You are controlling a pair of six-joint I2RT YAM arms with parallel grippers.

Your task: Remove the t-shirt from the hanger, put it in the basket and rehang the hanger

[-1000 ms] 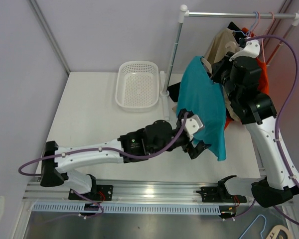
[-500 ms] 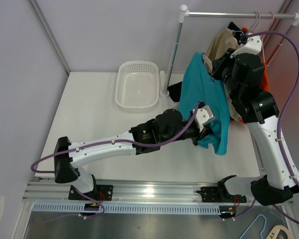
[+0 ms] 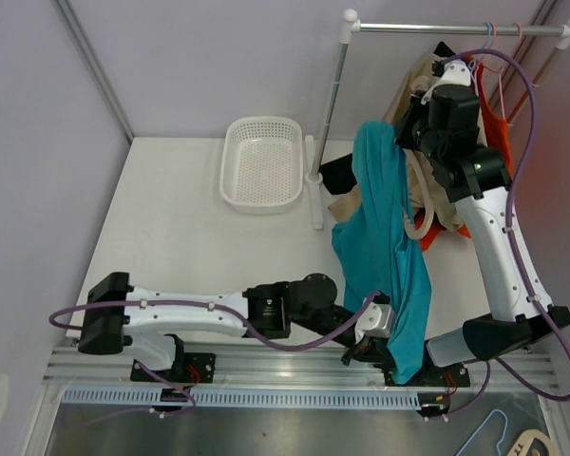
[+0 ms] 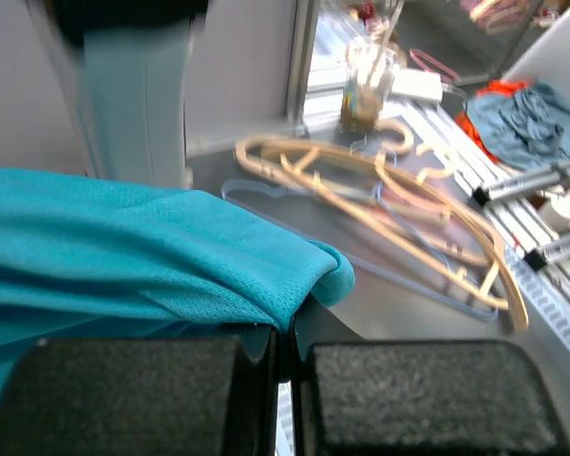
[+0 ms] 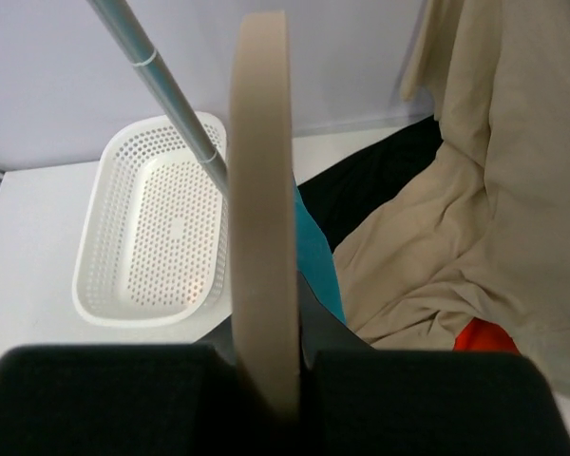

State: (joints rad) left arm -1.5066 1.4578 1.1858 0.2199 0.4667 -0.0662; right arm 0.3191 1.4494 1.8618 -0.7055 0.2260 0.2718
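The teal t-shirt [image 3: 385,218] hangs stretched in a long strip from the rack side down to the table's front edge. My left gripper [image 3: 385,347] is shut on its lower hem there; in the left wrist view the teal cloth [image 4: 152,256] is pinched between the closed jaws [image 4: 285,351]. My right gripper [image 3: 406,142] is high at the shirt's top end, shut on the beige hanger [image 5: 261,190], which stands edge-on between its jaws [image 5: 266,380]. A sliver of teal t-shirt [image 5: 318,256] shows behind the hanger. Most of the hanger is outside the shirt, hanging beside it.
A white basket [image 3: 262,161] sits at the back of the table beside the rack pole [image 3: 328,104]. Beige [image 5: 475,190] and orange [image 5: 484,337] garments hang from the rack bar [image 3: 456,28], and a black cloth [image 3: 337,171] lies below. Spare hangers [image 4: 389,218] lie beyond the table's front edge.
My left gripper closed on the t-shirt's lower edge and pulled it down toward the table's front edge. The right arm kept hold of the hanger, and the shirt stretched into a long strip.
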